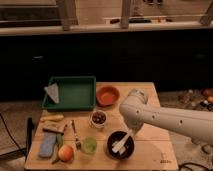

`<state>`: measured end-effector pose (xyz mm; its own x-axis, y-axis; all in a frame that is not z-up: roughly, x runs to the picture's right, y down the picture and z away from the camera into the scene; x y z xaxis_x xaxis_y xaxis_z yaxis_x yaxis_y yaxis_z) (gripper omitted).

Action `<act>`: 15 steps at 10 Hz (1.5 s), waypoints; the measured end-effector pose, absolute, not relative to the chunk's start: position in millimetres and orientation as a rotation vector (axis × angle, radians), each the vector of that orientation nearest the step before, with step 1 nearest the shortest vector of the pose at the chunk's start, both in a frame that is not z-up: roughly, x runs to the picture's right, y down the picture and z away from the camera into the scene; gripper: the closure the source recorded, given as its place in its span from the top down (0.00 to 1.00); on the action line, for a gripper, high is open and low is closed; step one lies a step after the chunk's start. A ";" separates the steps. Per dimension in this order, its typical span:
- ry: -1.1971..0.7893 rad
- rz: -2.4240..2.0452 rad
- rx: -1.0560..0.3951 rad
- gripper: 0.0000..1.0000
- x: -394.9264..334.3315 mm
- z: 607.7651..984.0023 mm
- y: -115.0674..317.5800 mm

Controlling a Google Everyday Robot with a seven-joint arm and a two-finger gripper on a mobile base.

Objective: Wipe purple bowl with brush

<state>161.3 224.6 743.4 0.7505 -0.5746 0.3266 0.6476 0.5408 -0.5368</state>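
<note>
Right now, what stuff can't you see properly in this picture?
1. Camera view: the gripper hangs over the purple bowl; where it meets the brush is a pale blur.
2. The bowl's inside: partly covered by brush and gripper.
3. Dark contents of the small white bowl: too small to name.
4. The arm: cut off by the right edge.

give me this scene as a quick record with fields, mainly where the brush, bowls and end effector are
surface: wooden table
purple bowl: front of the table, right of the green cup
brush: pale, head down inside the purple bowl
end effector: over the purple bowl's back right rim, at the brush's upper end
orange bowl: at the back, right of the green tray
small white bowl: mid-table, dark contents
</note>
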 end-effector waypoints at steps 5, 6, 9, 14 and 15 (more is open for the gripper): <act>-0.044 -0.645 -0.708 0.00 207.5 752.1 211.9; -0.042 -0.645 -0.701 0.00 204.4 759.1 204.1; -0.074 -0.695 -0.680 0.00 168.9 769.7 195.2; -0.127 -0.750 -0.689 0.00 154.2 749.3 222.9; -0.119 -0.738 -0.702 0.00 161.9 745.9 227.8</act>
